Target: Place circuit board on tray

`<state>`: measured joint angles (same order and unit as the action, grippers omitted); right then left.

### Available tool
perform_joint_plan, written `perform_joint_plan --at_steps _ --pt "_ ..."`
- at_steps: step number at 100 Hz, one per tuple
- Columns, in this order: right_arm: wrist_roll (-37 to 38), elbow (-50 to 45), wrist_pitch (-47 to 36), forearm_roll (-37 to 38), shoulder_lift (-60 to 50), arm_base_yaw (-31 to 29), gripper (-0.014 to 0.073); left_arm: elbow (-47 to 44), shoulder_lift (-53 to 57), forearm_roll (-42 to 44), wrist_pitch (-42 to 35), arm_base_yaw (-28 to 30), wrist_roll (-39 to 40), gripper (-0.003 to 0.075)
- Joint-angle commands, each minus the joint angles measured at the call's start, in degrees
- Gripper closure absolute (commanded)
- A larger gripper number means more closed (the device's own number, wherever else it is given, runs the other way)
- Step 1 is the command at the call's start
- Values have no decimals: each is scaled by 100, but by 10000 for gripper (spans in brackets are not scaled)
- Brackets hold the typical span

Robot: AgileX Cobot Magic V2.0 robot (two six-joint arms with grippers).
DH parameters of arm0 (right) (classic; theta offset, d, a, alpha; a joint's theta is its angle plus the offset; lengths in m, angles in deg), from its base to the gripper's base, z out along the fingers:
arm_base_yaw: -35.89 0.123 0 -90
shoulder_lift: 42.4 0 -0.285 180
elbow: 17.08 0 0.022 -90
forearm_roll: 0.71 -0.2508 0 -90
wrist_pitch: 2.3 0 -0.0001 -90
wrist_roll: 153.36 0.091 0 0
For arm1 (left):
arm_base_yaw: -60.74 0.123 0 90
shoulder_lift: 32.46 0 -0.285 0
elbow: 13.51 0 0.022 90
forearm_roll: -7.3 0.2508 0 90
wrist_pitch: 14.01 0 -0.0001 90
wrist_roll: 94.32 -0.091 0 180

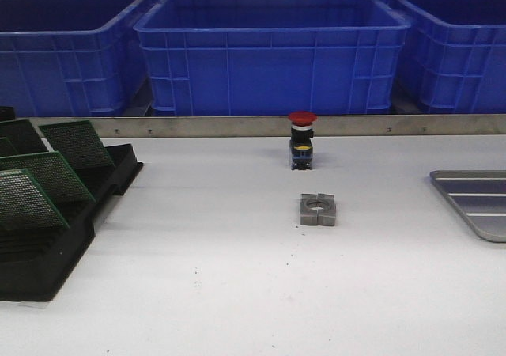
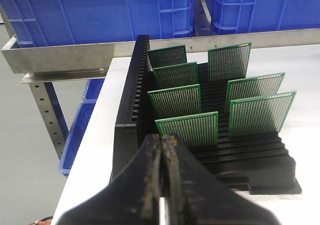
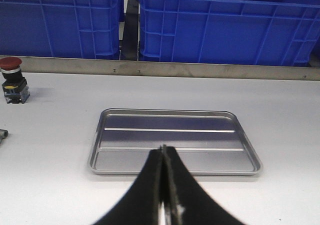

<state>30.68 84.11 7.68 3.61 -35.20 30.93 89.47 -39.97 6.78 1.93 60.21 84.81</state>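
Note:
Several green circuit boards stand upright in a black slotted rack point(image 1: 47, 245) at the table's left; the nearest one point(image 2: 187, 129) shows in the left wrist view, as does the rack point(image 2: 260, 155). My left gripper point(image 2: 162, 137) is shut and empty, just in front of that nearest board. The silver tray point(image 1: 478, 202) lies at the table's right edge, empty; it fills the middle of the right wrist view point(image 3: 175, 157). My right gripper point(image 3: 163, 148) is shut and empty, over the tray's near rim. Neither gripper shows in the front view.
A red-capped push button point(image 1: 302, 139) stands at the table's middle back, also in the right wrist view point(image 3: 12, 78). A grey metal block point(image 1: 318, 210) with a round hole lies in front of it. Big blue crates point(image 1: 273, 51) line a metal rail behind the table.

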Motion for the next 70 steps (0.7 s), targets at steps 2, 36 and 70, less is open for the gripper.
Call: perform_joint_plan --at_steps 2,36,70 --pt "10 -9 -398 61 -115 -25 652 -164 186 -53 -437 -38 0 737" --pt "10 -9 -398 61 -115 -25 652 -164 186 223 -686 -38 0 737" --pt "10 -9 -398 61 -115 -25 652 -164 186 223 -1771 -38 0 737"
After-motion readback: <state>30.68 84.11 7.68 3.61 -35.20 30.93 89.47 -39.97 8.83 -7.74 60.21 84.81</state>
